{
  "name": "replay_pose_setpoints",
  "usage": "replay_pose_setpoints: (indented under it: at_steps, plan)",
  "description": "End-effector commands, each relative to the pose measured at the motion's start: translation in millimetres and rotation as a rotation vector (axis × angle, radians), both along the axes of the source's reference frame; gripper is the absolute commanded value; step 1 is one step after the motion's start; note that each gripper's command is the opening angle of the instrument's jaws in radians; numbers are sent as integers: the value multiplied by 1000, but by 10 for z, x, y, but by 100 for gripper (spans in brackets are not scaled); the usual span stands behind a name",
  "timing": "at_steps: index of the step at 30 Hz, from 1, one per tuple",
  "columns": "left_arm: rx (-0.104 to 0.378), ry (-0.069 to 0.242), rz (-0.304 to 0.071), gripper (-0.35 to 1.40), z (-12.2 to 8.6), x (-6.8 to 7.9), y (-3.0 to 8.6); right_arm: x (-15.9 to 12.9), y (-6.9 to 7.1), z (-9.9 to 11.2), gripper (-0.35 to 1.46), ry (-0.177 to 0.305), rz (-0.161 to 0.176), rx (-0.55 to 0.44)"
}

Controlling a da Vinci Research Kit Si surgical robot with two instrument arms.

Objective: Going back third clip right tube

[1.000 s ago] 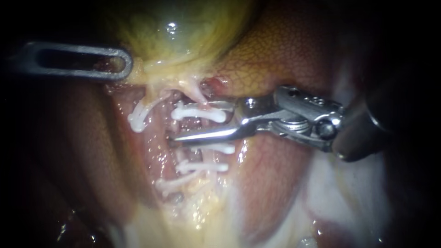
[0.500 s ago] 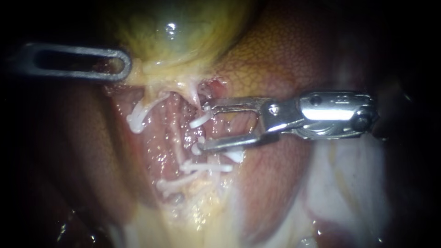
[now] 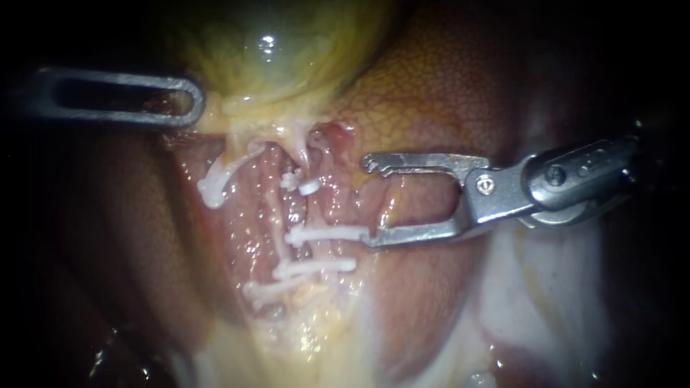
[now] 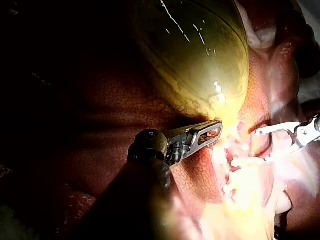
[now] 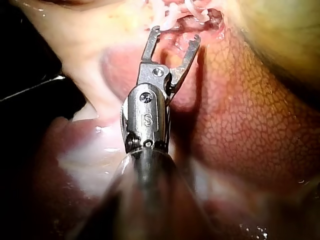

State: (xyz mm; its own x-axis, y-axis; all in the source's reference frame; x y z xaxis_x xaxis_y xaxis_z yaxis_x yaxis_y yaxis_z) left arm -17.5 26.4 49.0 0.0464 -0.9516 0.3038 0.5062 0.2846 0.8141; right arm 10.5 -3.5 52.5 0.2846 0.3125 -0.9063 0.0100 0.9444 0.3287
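Right wrist view puts your right instrument [image 5: 175,35] nearest. Its jaws stand wide apart with nothing between them, over pink tissue beside the mottled liver [image 5: 240,125]. Just ahead of the jaw tips lies a cluster of white clips [image 5: 170,11].

Endoscope view sorts these out: three of them cross the right tube [image 3: 312,210]. Your lower jaw's tip is at the end of the middle clip [image 3: 327,233], touching it or just short of it; you cannot tell which from here. The top clip [image 3: 307,185], small and tilted, sits on the tube close under the gallbladder [image 3: 287,65], apart from your upper jaw. The lowest clip [image 3: 316,266] lies just beneath the middle one. A fourth clip [image 3: 214,185] sits well apart, toward the view's left.

Farthest off, your left instrument [image 3: 194,100] rests its slotted tip against the gallbladder's lower edge. Whether it has hold of anything cannot be told.
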Motion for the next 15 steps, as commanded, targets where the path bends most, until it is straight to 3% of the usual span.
replay_pose_setpoints:
  at_steps: [1, 6, 15]
  plan:
    - [0, -1, 1, -35, 2, 0, 0, -2, 0, -1, 50, 1, -3, -8]
    - [4, -1, -3, -35, 4, 0, -1, -14, -4, -6, 50, 4, -13, -36]
    - [2, 0, -5, -35, 7, -5, -1, -33, -6, -15, 50, -24, -2, -42]
